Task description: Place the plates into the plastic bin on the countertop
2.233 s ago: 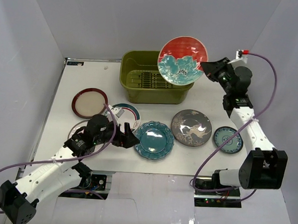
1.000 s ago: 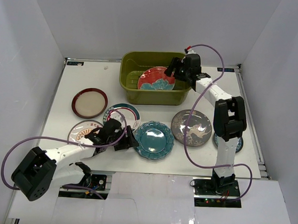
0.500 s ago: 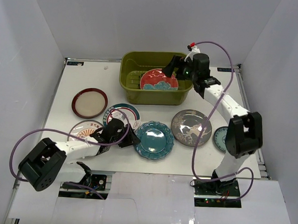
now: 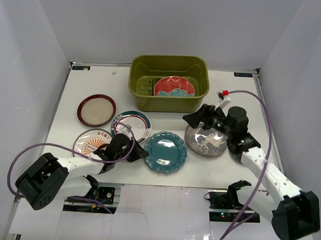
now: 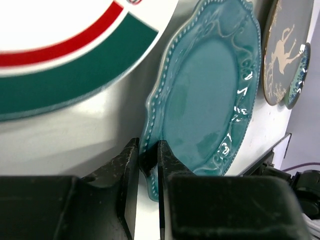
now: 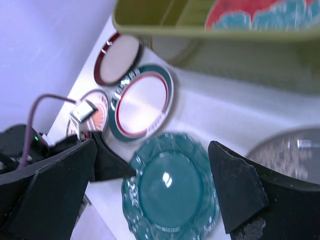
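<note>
The olive plastic bin (image 4: 138, 82) stands at the back of the countertop (image 4: 70, 88) with the red-and-teal plate (image 4: 174, 87) lying inside it. My left gripper (image 4: 139, 151) is shut on the near-left rim of the scalloped teal plate (image 4: 166, 151). The left wrist view shows that rim pinched between the two fingers (image 5: 148, 162). My right gripper (image 4: 195, 119) hangs open and empty above the grey plate (image 4: 208, 143). Its fingers spread wide over the scalloped teal plate (image 6: 170, 187) in its own view.
A maroon-rimmed cream plate (image 4: 96, 110), a teal-rimmed white plate (image 4: 132, 124) and an orange-sunburst plate (image 4: 92, 142) lie left of the scalloped one. A sliver of a small light-blue plate (image 5: 300, 70) shows beyond the grey plate (image 5: 285, 55). White walls bound the counter.
The right gripper let go of the red-and-teal plate in the bin, opened wide and drew back toward the grey plate. The left gripper closed on the scalloped plate's rim.
</note>
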`<state>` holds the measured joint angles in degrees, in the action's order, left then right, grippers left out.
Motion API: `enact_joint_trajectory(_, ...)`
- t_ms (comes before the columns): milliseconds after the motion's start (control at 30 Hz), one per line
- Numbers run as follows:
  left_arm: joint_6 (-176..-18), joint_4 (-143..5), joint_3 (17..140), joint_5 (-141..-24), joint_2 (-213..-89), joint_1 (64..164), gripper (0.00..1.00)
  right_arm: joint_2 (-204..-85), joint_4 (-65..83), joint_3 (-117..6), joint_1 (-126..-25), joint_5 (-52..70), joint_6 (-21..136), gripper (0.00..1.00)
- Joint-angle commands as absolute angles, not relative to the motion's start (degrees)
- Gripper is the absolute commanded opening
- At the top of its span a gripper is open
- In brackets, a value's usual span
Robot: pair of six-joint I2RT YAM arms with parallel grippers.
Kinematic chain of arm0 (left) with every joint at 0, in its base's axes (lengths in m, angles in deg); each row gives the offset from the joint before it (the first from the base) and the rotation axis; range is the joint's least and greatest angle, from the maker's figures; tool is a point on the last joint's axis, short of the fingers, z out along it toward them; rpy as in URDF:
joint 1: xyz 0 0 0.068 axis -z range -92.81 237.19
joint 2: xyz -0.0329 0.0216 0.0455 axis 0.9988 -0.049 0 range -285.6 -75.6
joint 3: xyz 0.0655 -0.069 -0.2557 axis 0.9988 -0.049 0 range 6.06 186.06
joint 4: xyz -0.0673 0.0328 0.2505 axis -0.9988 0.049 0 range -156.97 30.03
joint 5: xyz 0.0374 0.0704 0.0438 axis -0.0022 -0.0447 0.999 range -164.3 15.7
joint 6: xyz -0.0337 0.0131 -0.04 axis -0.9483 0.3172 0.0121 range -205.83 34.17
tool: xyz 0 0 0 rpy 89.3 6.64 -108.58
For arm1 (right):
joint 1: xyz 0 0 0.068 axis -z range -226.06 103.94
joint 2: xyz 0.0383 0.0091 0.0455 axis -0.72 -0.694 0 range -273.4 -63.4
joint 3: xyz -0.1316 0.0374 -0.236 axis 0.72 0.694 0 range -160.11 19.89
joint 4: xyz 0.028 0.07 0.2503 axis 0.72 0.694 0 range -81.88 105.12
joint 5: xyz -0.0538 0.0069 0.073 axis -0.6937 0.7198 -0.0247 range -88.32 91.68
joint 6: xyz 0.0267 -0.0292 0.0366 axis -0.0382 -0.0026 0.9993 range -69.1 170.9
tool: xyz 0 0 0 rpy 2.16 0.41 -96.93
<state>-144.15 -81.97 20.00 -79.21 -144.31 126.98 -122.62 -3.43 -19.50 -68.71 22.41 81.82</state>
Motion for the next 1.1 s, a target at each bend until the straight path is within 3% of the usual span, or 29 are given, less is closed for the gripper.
enact_joint_trajectory(0,-142.3,-76.9,16.4,-77.2,-138.5,127.8,0.00,-114.2,-0.4,-12.1,-68.9,22.3,84.8,0.99)
enact_joint_trajectory(67,-142.4,-75.3,15.6,-77.5,-134.5,127.9,0.00,-107.9,1.8,-6.1,-68.9,20.9,87.4,1.00)
enact_joint_trajectory(133,-142.8,-73.2,15.5,-77.8,-128.5,128.1,0.00,-101.7,3.8,-2.4,-69.0,20.2,89.6,0.92)
enact_joint_trajectory(200,-143.0,-72.6,15.2,-78.9,-124.5,128.2,0.00,-98.0,5.9,1.5,-68.9,19.4,92.7,0.74)
enact_joint_trajectory(267,-145.0,-71.8,14.8,-80.0,-118.8,128.3,0.00,-93.7,7.8,3.2,-68.8,18.8,94.0,0.67)
enact_joint_trajectory(300,-145.6,-71.8,14.2,-80.3,-116.9,128.3,0.00,-92.6,10.4,3.5,-68.8,18.7,94.7,0.44)
enact_joint_trajectory(333,-146.2,-71.9,14.0,-80.7,-115.2,128.3,0.00,-90.9,11.5,3.6,-68.9,18.5,94.8,0.37)
enact_joint_trajectory(500,-148.8,-71.5,13.8,-80.9,-107.0,128.4,0.00,-88.4,14.7,5.0,-68.8,18.6,97.1,0.36)
enact_joint_trajectory(567,-149.5,-71.4,14.2,-81.1,-105.8,128.4,0.00,-87.4,14.8,5.0,-68.8,18.6,97.7,0.36)
enact_joint_trajectory(667,-150.8,-71.5,14.7,-81.2,-103.6,128.4,0.00,-87.0,15.7,3.8,-68.8,18.8,97.0,0.53)
enact_joint_trajectory(700,-151.2,-71.5,15.0,-81.3,-102.6,128.4,0.00,-87.0,15.9,3.3,-68.8,18.9,96.8,0.64)
enact_joint_trajectory(800,-152.0,-71.5,15.8,-81.5,-100.7,128.4,0.00,-88.7,14.7,2.2,-68.9,22.1,95.3,0.79)
enact_joint_trajectory(1000,-153.2,-74.0,16.9,-82.5,-98.7,128.4,0.00,-97.2,7.1,4.1,-68.8,35.0,91.7,0.98)
enact_joint_trajectory(1067,-153.6,-74.8,17.5,-83.2,-98.7,128.4,0.00,-98.6,6.7,3.9,-68.9,35.6,90.5,0.97)
